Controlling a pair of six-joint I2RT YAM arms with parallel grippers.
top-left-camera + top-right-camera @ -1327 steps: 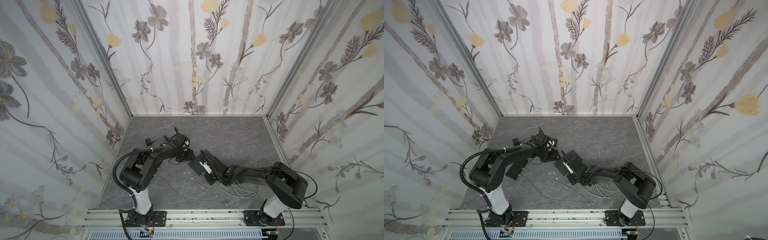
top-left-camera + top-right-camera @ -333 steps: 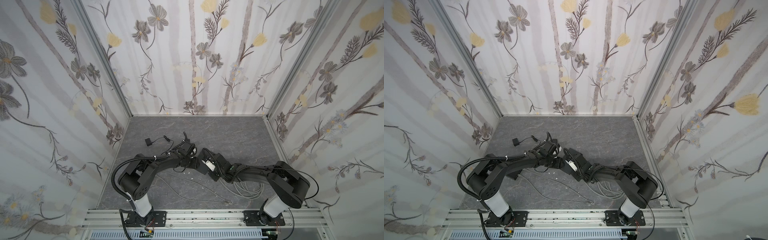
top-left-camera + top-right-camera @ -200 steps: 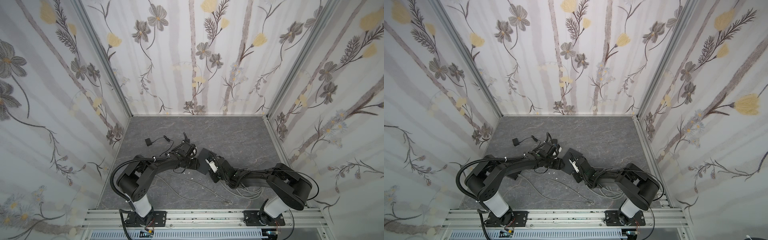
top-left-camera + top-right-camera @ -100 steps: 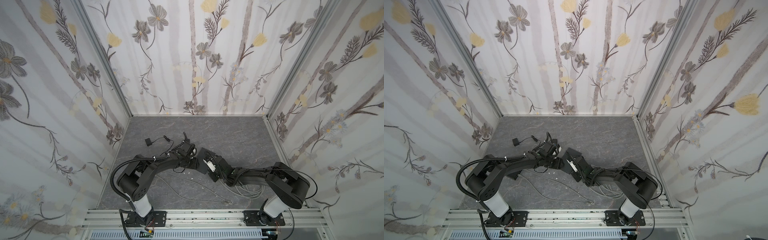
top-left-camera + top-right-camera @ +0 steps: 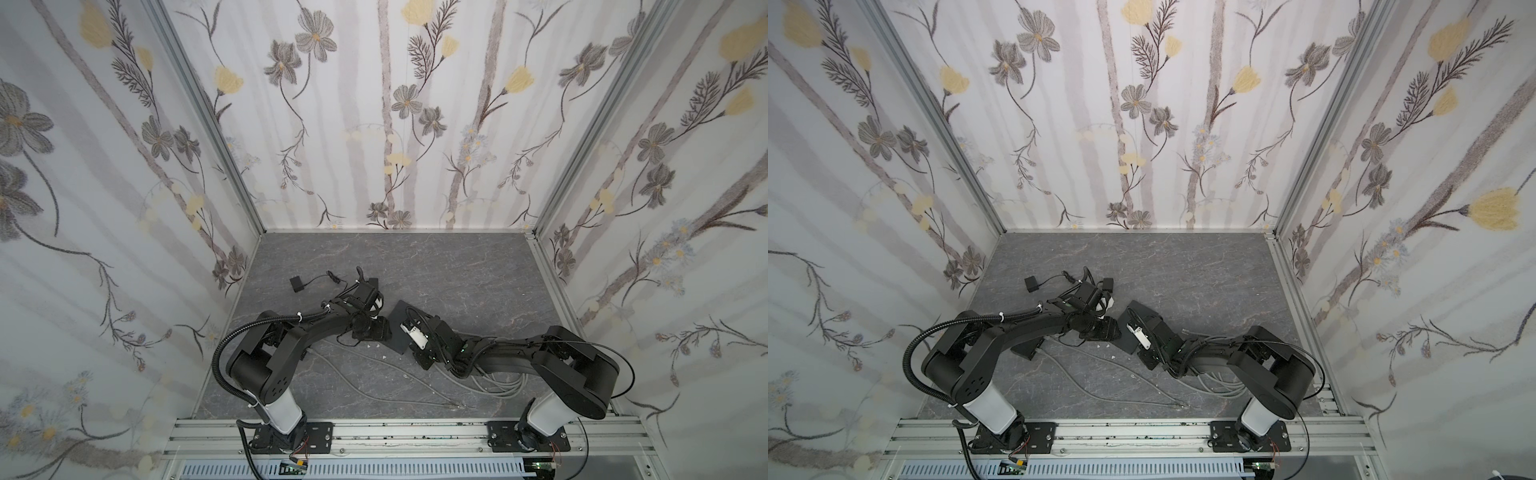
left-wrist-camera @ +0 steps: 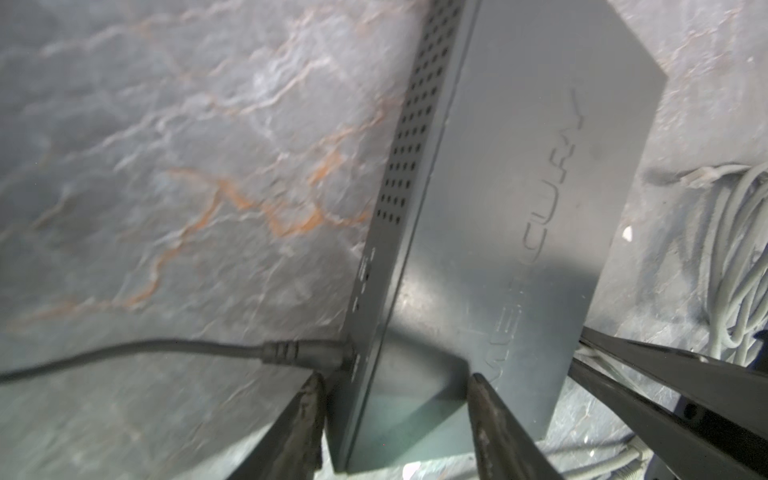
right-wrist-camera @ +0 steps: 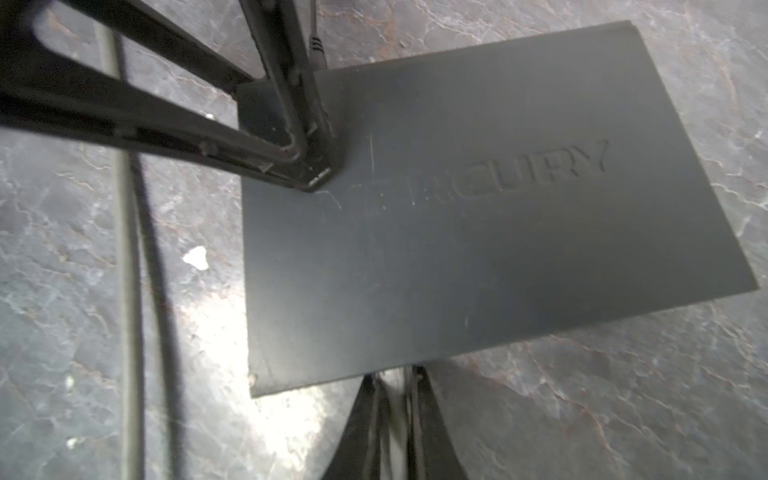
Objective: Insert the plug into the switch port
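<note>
Left arm (image 5: 305, 330) and right arm (image 5: 513, 353) reach low across the desk (image 5: 457, 270), meeting mid-desk. Right gripper (image 7: 395, 390), jaws closed, sits at the near edge of the switch (image 7: 478, 232). Left gripper (image 6: 395, 380), jaws apart, straddles its corner beside the plug (image 6: 307, 356), seated in its side.

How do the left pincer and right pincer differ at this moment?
The left pincer has its jaws apart; the right pincer is shut. The left pincer straddles the switch corner beside the seated plug; the right pincer meets the switch at another edge. Only the right pincer appears to hold anything, a grey cable's plug end; both are at the switch.
</note>
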